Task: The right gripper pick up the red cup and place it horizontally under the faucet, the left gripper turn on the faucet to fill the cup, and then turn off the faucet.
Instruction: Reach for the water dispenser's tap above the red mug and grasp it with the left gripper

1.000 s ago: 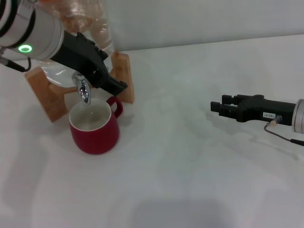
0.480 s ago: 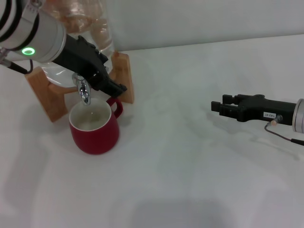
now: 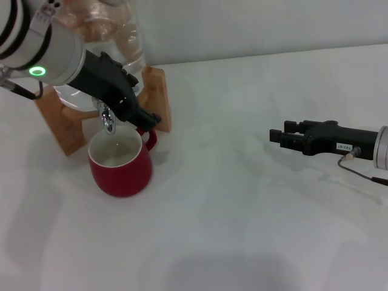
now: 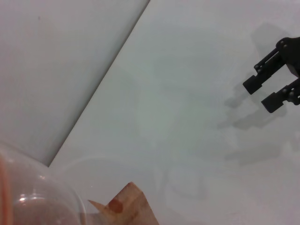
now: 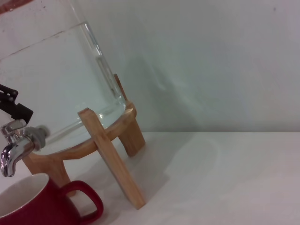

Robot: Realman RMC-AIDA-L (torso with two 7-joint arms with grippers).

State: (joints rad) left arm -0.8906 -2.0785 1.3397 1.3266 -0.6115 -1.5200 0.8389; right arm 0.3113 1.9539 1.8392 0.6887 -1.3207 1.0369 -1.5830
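The red cup [image 3: 120, 162] stands upright on the white table, its off-white inside directly below the spout of the chrome faucet [image 3: 107, 119]. My left gripper [image 3: 142, 115] reaches in from the upper left and lies over the faucet's lever, with its black tip just above the cup's handle. In the right wrist view the faucet [image 5: 16, 146] hangs over the cup [image 5: 42, 205], and the left gripper's black tip [image 5: 14, 107] sits on top of the lever. My right gripper [image 3: 276, 137] hovers far to the right, open and empty; it also shows in the left wrist view as the right gripper [image 4: 257, 95].
The clear glass jar [image 3: 103, 30] rests on a wooden stand [image 3: 159, 97] at the back left, near the wall. White tabletop [image 3: 230, 212] stretches between the cup and the right gripper and across the front.
My left arm has shifted slightly down and to the right over the faucet lever. The cup and the right arm have stayed where they were.
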